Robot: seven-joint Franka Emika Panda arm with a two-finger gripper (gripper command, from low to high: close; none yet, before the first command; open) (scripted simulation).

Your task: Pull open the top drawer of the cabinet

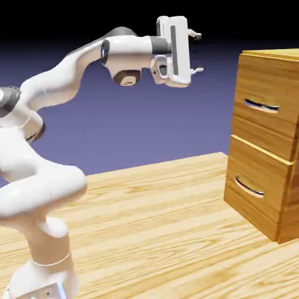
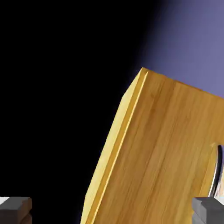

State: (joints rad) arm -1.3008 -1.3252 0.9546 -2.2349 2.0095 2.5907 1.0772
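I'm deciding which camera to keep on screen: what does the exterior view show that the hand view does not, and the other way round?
Only the exterior view shows the arm, the lower drawer and the wooden tabletop.

Only the hand view shows nothing of the arm beyond the tool's grey tips, seen close at its bottom corners.

Both show the cabinet, the top drawer's handle, cut off by the hand view's right edge, and the open tool.

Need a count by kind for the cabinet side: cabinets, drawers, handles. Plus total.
Cabinet: 1
Drawers, upper and lower: 2
Handles, upper and lower: 2
Total: 5
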